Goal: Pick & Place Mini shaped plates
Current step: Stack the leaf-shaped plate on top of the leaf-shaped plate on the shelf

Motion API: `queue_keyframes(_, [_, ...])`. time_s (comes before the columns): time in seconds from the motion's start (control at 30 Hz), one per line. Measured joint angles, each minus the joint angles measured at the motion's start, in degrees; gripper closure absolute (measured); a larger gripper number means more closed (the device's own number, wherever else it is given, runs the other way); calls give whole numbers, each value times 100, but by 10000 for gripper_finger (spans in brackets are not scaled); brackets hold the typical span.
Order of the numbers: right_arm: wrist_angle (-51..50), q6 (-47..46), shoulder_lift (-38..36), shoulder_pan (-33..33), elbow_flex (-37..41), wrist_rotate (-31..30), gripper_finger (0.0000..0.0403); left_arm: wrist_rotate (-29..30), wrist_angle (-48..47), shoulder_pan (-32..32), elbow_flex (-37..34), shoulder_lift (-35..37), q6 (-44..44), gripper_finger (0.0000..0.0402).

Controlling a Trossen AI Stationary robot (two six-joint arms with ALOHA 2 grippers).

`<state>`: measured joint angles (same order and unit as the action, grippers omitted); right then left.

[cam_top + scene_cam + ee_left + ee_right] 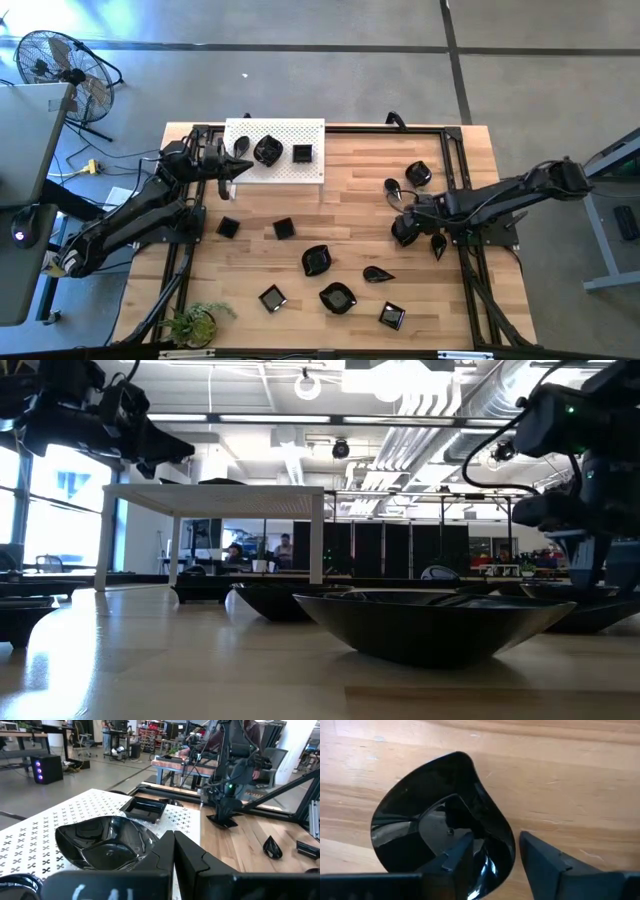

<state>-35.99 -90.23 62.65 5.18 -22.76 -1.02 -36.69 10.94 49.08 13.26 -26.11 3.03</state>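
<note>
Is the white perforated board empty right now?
No. The high view shows the white perforated board carrying small black plates, among them a rounded wavy plate and a square plate.

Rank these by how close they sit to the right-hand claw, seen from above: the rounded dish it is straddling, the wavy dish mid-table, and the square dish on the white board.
From the right gripper:
1. Rounded dish, right at its open fingers.
2. Wavy dish, mid-table, toward the left arm.
3. Square dish, on the white board at the far edge, farthest.
</note>
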Motion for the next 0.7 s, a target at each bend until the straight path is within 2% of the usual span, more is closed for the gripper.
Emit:
queue_keyframes(0.13, [-33, -83, -16, 3, -16, -17, 292, 9, 0, 0, 0, -1, -16, 401])
queue_keyframes(0.4, [-32, 160, -125, 1, -371, -315, 393, 17, -22, 2, 0, -2, -18, 401])
queue_keyframes(0.7, [383, 552, -127, -3, -844, -719, 397, 20, -48, 2, 0, -2, -18, 401])
